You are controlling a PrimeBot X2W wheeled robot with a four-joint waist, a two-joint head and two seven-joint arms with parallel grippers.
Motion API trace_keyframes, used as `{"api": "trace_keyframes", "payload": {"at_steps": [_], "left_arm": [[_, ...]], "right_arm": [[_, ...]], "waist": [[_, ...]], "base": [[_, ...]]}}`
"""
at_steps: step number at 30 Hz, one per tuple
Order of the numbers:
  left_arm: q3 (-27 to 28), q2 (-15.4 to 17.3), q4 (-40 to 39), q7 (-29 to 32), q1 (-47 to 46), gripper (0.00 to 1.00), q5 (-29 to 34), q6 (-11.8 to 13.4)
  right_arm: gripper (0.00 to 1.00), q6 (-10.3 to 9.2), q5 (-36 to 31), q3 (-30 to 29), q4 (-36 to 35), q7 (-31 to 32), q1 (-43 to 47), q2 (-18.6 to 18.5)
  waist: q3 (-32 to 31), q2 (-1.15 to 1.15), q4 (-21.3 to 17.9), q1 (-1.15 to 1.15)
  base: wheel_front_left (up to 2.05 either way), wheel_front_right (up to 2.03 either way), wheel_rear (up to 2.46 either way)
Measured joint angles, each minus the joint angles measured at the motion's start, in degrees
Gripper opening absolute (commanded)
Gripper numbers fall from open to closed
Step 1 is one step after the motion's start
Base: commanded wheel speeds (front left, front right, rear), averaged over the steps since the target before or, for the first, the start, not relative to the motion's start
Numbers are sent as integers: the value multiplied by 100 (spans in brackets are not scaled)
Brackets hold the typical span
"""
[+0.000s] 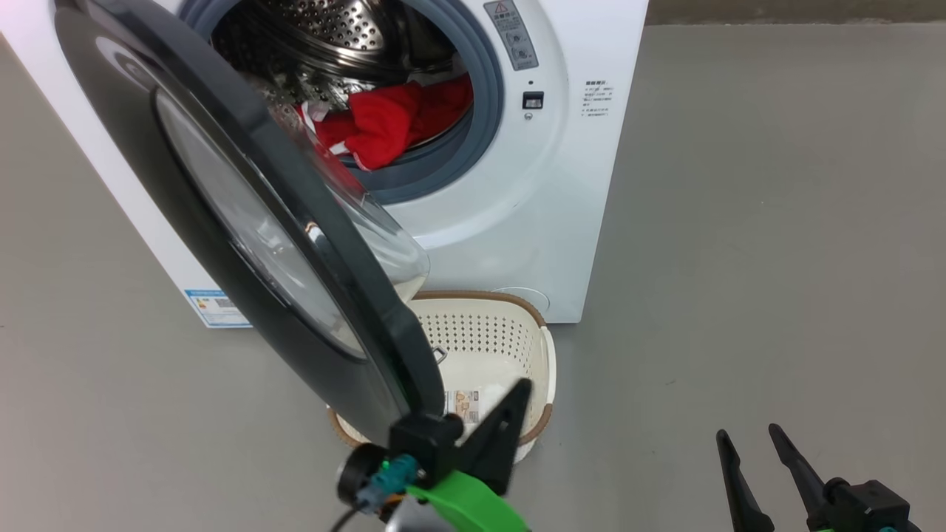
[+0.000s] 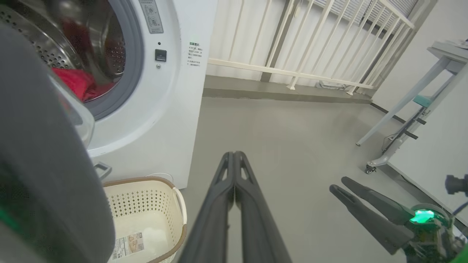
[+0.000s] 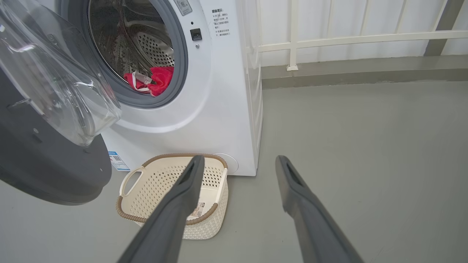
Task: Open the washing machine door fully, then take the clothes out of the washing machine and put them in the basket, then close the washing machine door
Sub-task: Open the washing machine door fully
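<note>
Grey floor [image 3: 365, 146], white railing [image 3: 347, 37] behind | washing machine door [image 1: 222, 222] open | clothes [image 1: 384, 122] inside washing machine [image 1: 562, 185] | basket [image 3: 153, 190] on floor | left gripper [image 2: 234, 157] fingers pressed together | right gripper [image 3: 239, 160] fingers spread apart

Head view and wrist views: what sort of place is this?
Probably a lab or test room set up as a laundry corner: a washing machine and basket stand on bare grey floor, with a white railing beyond and a wheeled metal stand nearby.
</note>
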Motion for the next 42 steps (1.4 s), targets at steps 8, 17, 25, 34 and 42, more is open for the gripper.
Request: {"api": "trace_keyframes", "payload": {"at_steps": [8, 17, 25, 34, 42], "left_arm": [[444, 2, 672, -365, -260, 0, -152, 176], [570, -20, 938, -555, -336, 0, -191, 205], [532, -16, 914, -604, -318, 0, -191, 236], [531, 138, 417, -642, 30, 0, -181, 468], [599, 408, -126, -658, 437, 0, -176, 745]], "right_arm": [[100, 0, 0, 5, 20, 0, -87, 0], [100, 0, 1, 11, 56, 0, -110, 0], [100, 0, 2, 3, 75, 0, -110, 0], [100, 0, 1, -37, 77, 0, -122, 0], [100, 0, 1, -81, 83, 0, -126, -1]], "waist": [[14, 0, 21, 0], [12, 0, 27, 0], [2, 0, 119, 0], [19, 0, 342, 0], [-11, 0, 508, 0]], "base": [[0, 0, 0], [0, 0, 0], [0, 0, 0], [0, 0, 0], [0, 0, 0]]}}
